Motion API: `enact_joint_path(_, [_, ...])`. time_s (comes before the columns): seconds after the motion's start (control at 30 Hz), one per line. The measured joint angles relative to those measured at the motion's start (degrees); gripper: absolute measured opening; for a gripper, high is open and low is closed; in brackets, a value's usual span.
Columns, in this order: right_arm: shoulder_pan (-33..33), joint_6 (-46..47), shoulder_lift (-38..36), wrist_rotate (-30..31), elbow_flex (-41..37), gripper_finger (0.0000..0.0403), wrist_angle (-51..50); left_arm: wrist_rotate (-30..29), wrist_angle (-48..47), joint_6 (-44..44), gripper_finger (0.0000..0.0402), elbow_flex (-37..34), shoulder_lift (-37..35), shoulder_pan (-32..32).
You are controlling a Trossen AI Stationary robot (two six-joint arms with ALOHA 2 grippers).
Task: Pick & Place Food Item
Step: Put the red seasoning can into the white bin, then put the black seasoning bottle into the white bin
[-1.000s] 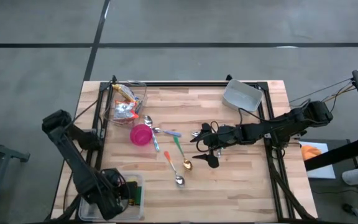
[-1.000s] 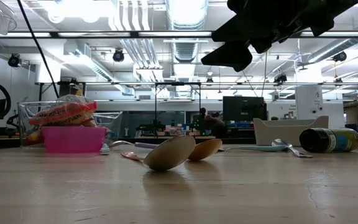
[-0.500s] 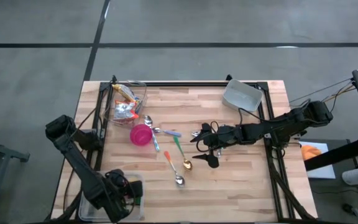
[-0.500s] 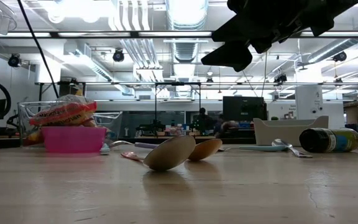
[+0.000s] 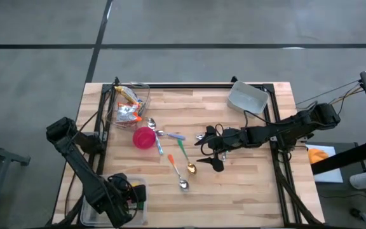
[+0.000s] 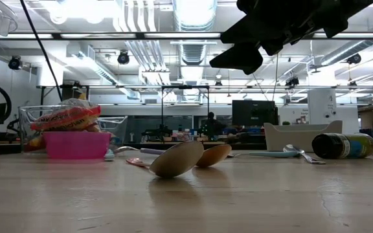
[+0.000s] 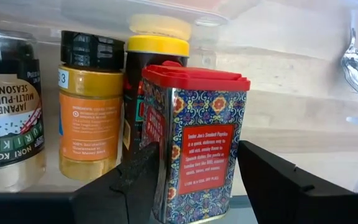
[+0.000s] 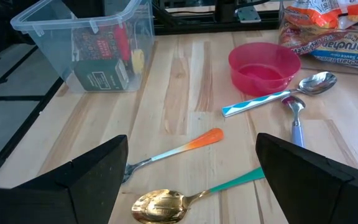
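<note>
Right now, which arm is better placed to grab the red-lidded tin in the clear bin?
Left. Its gripper is already down in the bin, fingers either side of the tin. The right gripper hangs open mid-table over the spoons, well away from the bin.

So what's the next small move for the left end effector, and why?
Probably lift the left end effector straight up out of the clear bin: the red tin lies on its side inside beside the spice jars, and the fingers look loose around it.
</note>
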Motion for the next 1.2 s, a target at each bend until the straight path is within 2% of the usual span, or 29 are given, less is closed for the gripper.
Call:
enact_joint_path(0.13, [0.0,0.0,0.0,0.0,0.0,0.0351,0.0,0.13,0.0,0.0,0.024,0.0,-1.18,0.0])
enact_joint_path(0.5, [-0.01,0.0,0.0,0.0,0.0,0.0351,-0.01,0.13,-0.66,0.6,0.0345,0.0,-1.97,0.0])
enact_joint_path(0.67, [0.01,0.02,0.0,0.0,0.0,0.0351,0.0,-0.01,-1.03,0.9,0.0363,0.0,-3.99,-0.02])
enact_joint_path(0.77, [0.01,0.0,0.0,0.0,0.0,0.0351,-0.01,-2.16,-1.36,3.4,0.0364,0.0,-6.8,-0.04])
enact_joint_path(0.87, [-0.01,0.0,0.0,0.0,0.0,0.0351,-0.02,-7.44,-2.53,8.43,0.0364,0.0,-10.01,-0.04])
enact_joint_path(0.97, [0.0,0.0,0.0,0.0,0.0,0.0351,-0.02,-15.73,-5.14,16.47,0.0364,0.0,-13.4,-0.03])
enact_joint_path(1.07, [0.0,0.0,0.0,0.0,0.0,0.0351,-0.02,-27.62,-8.34,27.54,0.0364,0.0,-16.5,0.2])
enact_joint_path(1.2, [0.01,0.0,0.0,0.0,0.0,0.0351,-0.02,-45.22,-8.64,48.62,0.0364,0.0,-20.5,0.26])
